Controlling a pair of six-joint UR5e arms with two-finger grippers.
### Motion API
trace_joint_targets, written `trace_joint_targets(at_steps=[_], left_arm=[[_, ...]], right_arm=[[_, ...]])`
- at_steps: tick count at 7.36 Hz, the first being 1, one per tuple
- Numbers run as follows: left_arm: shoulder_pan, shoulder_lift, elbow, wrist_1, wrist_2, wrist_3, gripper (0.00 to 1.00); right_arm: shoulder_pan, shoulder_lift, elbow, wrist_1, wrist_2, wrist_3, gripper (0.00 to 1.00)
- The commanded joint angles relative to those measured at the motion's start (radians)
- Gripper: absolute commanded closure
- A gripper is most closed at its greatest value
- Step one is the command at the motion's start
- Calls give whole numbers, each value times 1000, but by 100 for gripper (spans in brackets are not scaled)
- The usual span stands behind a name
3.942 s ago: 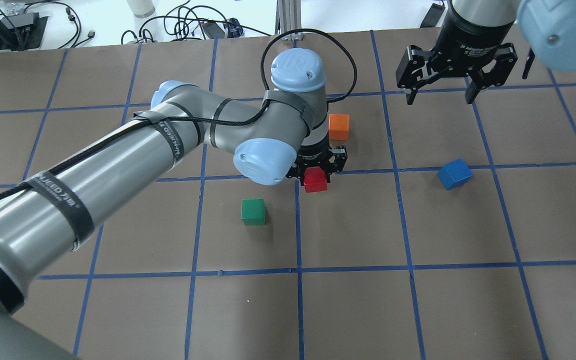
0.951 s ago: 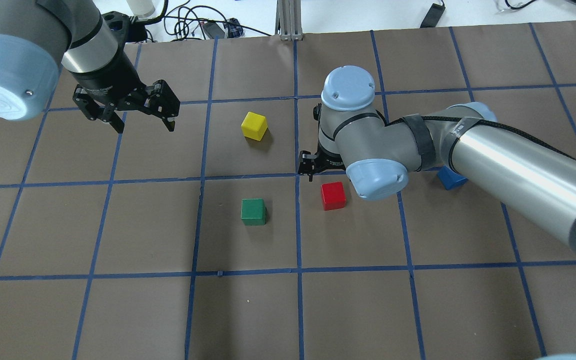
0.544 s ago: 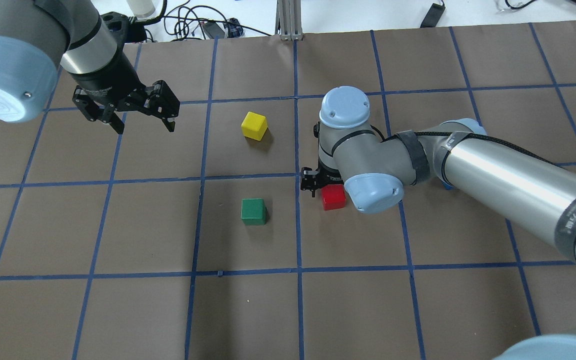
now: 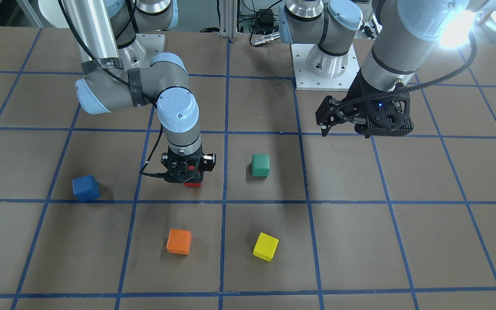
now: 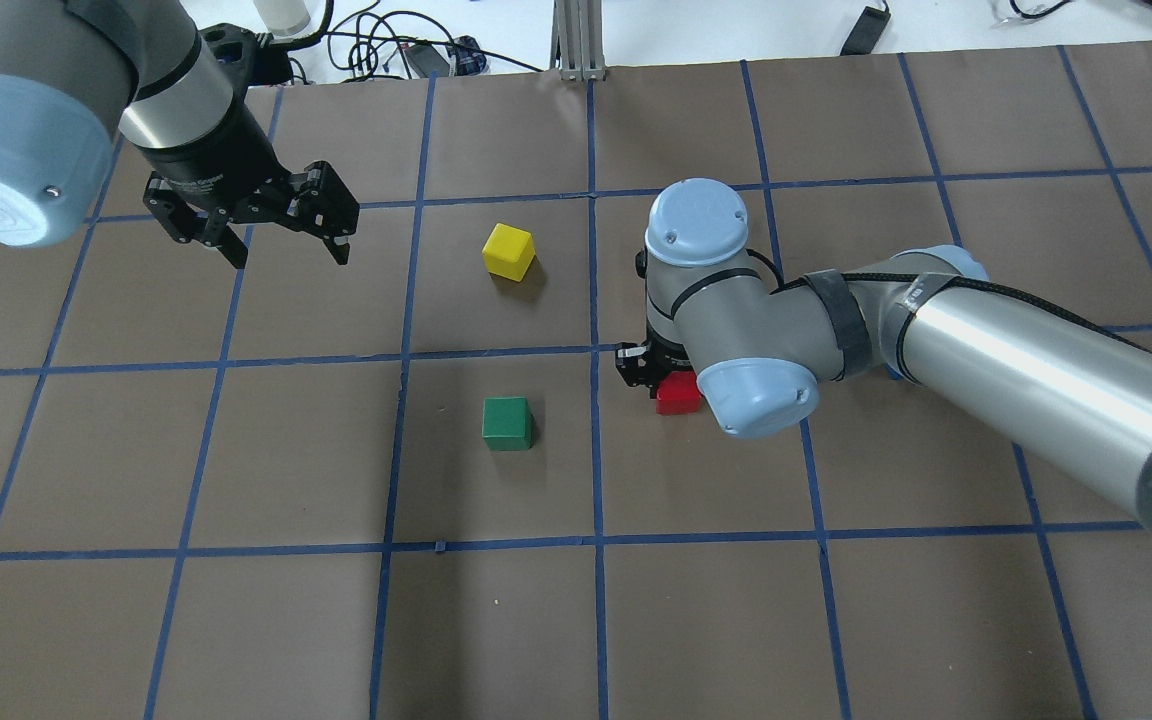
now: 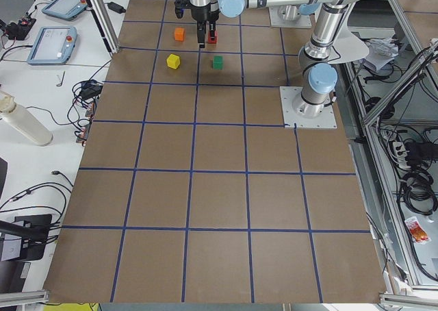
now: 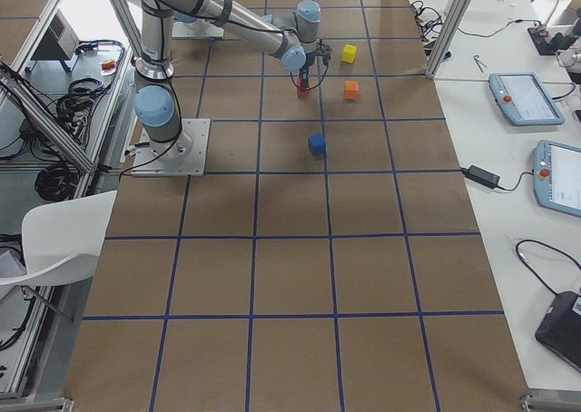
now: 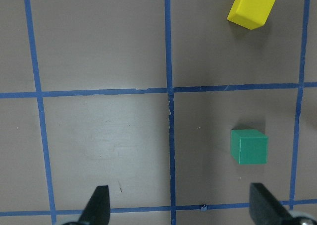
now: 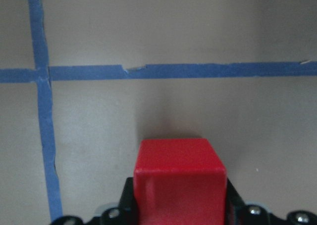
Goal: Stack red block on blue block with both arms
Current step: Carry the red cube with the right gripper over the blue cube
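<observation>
Our left arm [image 5: 176,90] and right arm [image 5: 1036,360]: silver-grey tubes, pale blue joint caps [image 5: 698,218], black cables [image 5: 1036,297] strapped on.

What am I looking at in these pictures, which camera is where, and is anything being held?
Two silver-grey robot arms work at a brown table gridded with blue tape. One camera looks from behind the robot, one faces it, two watch from the table's ends, one rides each wrist. Small matte cubes lie apart: a red cube, blue cube, green cube, yellow cube, orange cube. The right claw is down over the red cube, fingers against its sides, apparently gripping it. The left claw hangs open and empty above the table.
</observation>
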Motion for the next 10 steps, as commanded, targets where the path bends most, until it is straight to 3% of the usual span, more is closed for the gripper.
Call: trace_joint_targets(at_steps=[1,3,5,6,10], left_arm=[[-2,0,-3,0,1,0,0],[-2,0,-3,0,-1,0,0],[-2,-2,-3,0,-1,-2,0],[-2,-3,-3,0,-2,-3,0],[-2,0,-3,0,-1,-8,0]], right_arm=[[-72,-94,-9,84,-45,-75,100],[-223,-190,-9,145,-49,-313,100],[-450,-202,-9,155,-52,-624,100],[-509,-196,-7,149,-54,-776,100],[-522,-122,-10,141,-36,-929,100]])
